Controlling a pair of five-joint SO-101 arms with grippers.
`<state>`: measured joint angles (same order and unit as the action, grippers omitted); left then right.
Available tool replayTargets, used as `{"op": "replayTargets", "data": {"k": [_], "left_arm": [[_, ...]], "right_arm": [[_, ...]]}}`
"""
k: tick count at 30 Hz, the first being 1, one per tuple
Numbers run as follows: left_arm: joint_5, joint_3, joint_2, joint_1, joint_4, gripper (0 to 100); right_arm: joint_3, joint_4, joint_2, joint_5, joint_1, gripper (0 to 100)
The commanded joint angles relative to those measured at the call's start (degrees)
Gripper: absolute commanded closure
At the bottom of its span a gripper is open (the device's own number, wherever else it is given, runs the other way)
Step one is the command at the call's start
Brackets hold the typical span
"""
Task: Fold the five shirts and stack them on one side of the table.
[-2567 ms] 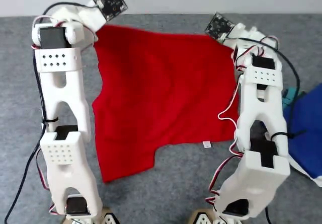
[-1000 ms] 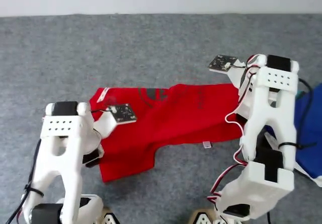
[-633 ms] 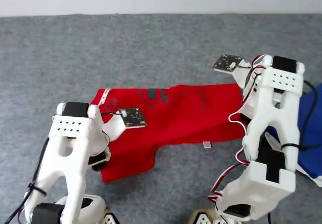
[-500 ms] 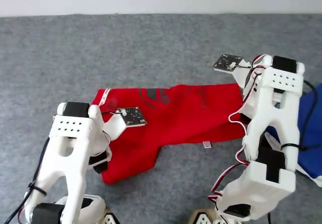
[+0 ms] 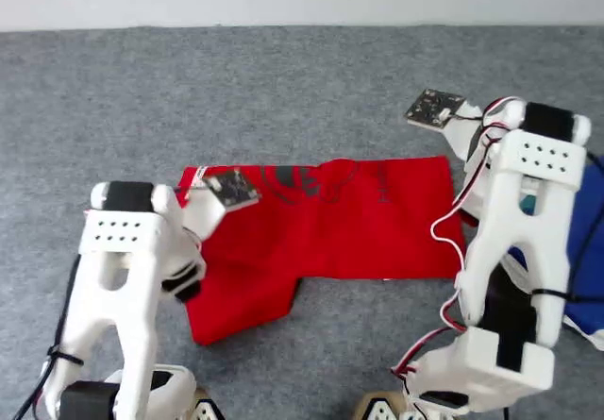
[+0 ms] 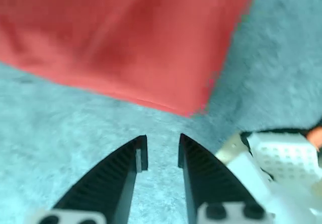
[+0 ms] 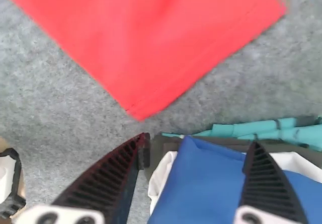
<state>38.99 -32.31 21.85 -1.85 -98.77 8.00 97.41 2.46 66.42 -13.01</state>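
A red shirt point(image 5: 330, 222) lies folded in half across the middle of the grey table, one sleeve sticking out toward the front left. My left gripper point(image 6: 161, 151) hovers over bare carpet just off a corner of the red shirt point(image 6: 126, 38), its jaws a narrow gap apart with nothing between them. My right gripper point(image 7: 196, 156) is wide open beside another corner of the red shirt point(image 7: 146, 38), above a blue shirt point(image 7: 211, 183). The left arm point(image 5: 123, 241) stands at the shirt's left end, the right arm point(image 5: 528, 184) at its right end.
The blue shirt point(image 5: 585, 250) lies at the table's right edge, with teal cloth point(image 7: 261, 128) and white cloth point(image 7: 161, 176) around it. Bare grey carpet point(image 5: 283, 90) stretches behind the red shirt. A white arm part point(image 6: 282, 158) shows near the left gripper.
The shirt's far half was drawn over toward the front, folding it in half. Since then both grippers have let go and pulled off the cloth, and the fold now lies flatter.
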Motion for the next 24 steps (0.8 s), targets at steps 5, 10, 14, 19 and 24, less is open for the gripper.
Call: {"op": "replayTargets", "data": {"k": [5,10,14,19,24], "left_arm": [[-15.0,6.7,1.1,-0.8,13.8,92],[-22.9,8.0,-2.5,2.5,21.2,98],[-25.8,14.3,-12.3,4.8,21.5,98],[-25.9,25.8,-25.1,5.5,21.5,98],[-25.8,36.4,-36.1,5.5,21.5,98]], "right_arm": [[2.5,-6.5,-0.4,-13.8,2.8,80.4],[2.5,-15.9,6.1,-27.3,8.5,97.5],[2.5,-23.6,11.4,-33.3,10.4,99.1],[2.5,-30.3,17.1,-34.6,10.7,98.9],[2.5,-35.3,22.2,-34.5,10.4,98.9]]}}
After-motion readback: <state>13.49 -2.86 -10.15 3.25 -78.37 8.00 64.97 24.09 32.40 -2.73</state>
